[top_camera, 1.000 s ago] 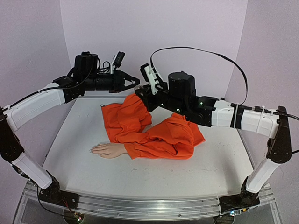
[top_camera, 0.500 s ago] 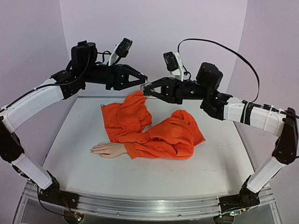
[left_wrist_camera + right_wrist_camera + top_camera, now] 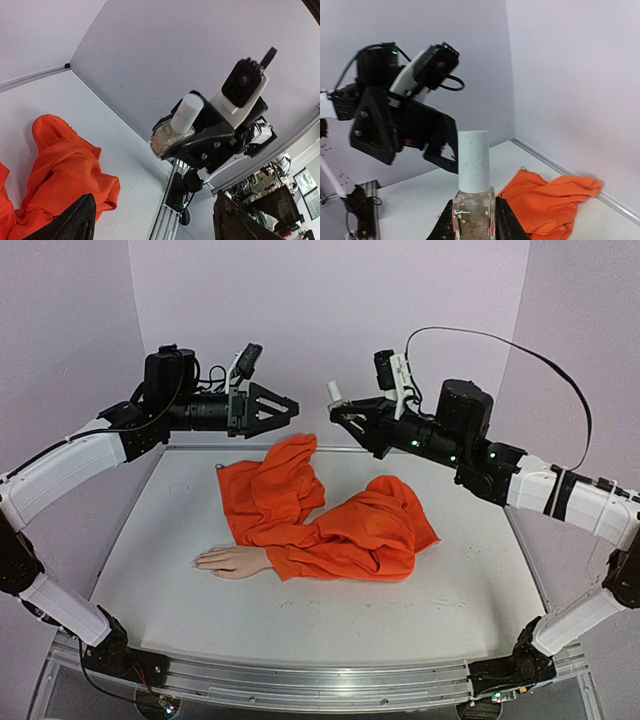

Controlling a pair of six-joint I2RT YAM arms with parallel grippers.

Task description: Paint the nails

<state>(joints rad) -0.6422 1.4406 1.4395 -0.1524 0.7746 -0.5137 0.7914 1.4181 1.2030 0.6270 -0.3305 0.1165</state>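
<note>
A pale mannequin hand [image 3: 232,560] lies flat on the table, fingertips pointing left; its nails [image 3: 200,562] are too small to make out. An orange sleeve [image 3: 320,515] runs from its wrist into a crumpled heap. Both grippers hover high above the far side, facing each other across a small gap. My right gripper [image 3: 342,413] is shut on a small clear glass bottle [image 3: 472,210] with a pale cap [image 3: 473,159] on it, pointing at my left gripper [image 3: 290,410]. That gripper is open and empty, its fingers [image 3: 75,220] wide apart around the view of the bottle [image 3: 172,135].
The orange cloth [image 3: 550,200] bunches up toward the back wall under the two grippers. Purple walls enclose the table on three sides. The metal rail [image 3: 300,680] runs along the near edge by the arm bases.
The two grippers met over the cloth half a second ago. They have drawn apart, the left one has opened, and the right one has lifted the bottle up and to the right.
</note>
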